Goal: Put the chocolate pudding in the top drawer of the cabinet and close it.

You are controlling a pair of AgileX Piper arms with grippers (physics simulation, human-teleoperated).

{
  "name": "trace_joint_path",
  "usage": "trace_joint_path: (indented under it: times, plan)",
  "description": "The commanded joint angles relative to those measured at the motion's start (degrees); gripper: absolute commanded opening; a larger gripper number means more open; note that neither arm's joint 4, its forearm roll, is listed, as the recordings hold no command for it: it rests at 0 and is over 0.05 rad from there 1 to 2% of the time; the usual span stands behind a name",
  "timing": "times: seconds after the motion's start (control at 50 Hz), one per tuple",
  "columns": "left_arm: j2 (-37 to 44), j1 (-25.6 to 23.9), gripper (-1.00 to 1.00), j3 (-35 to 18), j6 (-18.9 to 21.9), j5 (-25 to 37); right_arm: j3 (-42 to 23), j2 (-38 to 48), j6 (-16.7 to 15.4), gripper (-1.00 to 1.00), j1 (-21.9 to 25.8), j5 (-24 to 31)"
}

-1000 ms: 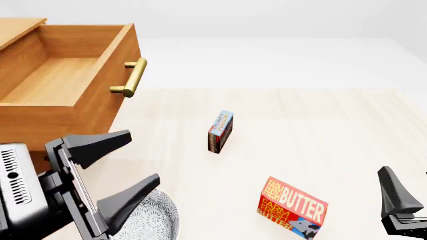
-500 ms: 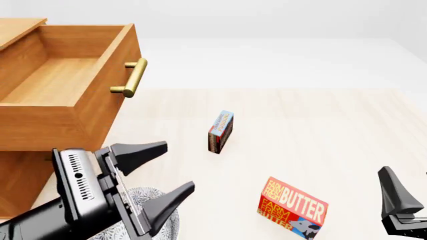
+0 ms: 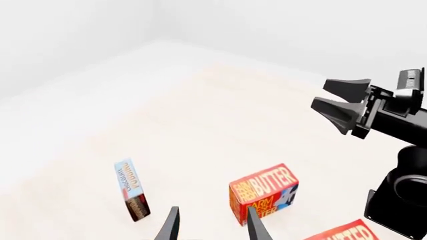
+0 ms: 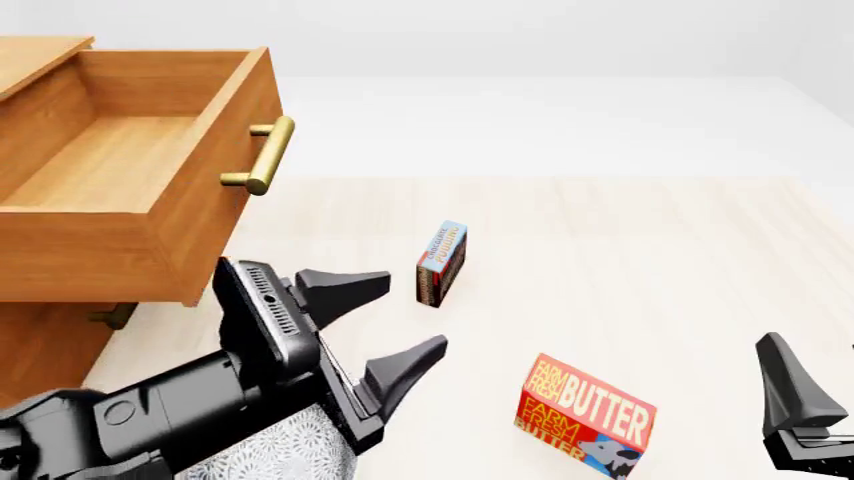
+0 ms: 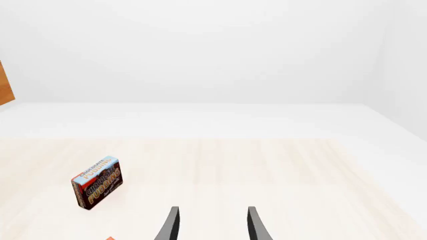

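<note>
The small, thin brown-and-red chocolate pudding box (image 4: 442,264) stands on edge on the pale wooden surface (image 4: 641,260) near the wide-open left hand (image 4: 383,324), so a clumsy approach could topple it.

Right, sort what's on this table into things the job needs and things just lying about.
Needed:
- thin brown-and-red chocolate pudding box with pale blue top
- open top drawer of the orange-brown wooden cabinet
- left gripper, open

Lying about:
- red butter box
- second red butter box
- patterned grey plate
</note>
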Motion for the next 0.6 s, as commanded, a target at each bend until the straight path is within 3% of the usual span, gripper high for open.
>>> trace_joint_path:
  times: [0.02, 0.32, 0.38, 0.44, 0.56, 0.6]
  plan:
    - [5.9, 2.1, 1.0, -3.8, -3.8, 1.4, 0.0, 0.0, 0.0, 1.0, 0.0, 0.0]
    - [11.2, 2.8, 1.0, -7.7, -7.2, 2.9, 0.0, 0.0, 0.0, 1.0, 0.0, 0.0]
    - [10.7, 1.8, 1.0, -10.4, -7.8, 6.5, 0.0, 0.0, 0.0, 1.0, 0.0, 0.0]
    - [12.8, 2.4, 1.0, -8.8, -8.1, 3.3, 0.0, 0.0, 0.0, 1.0, 0.0, 0.0]
    - [12.7, 3.4, 1.0, -10.5, -8.9, 5.5, 0.0, 0.0, 0.0, 1.0, 0.0, 0.0]
    - [12.9, 5.8, 1.0, -10.3, -8.9, 5.3, 0.0, 0.0, 0.0, 1.0, 0.0, 0.0]
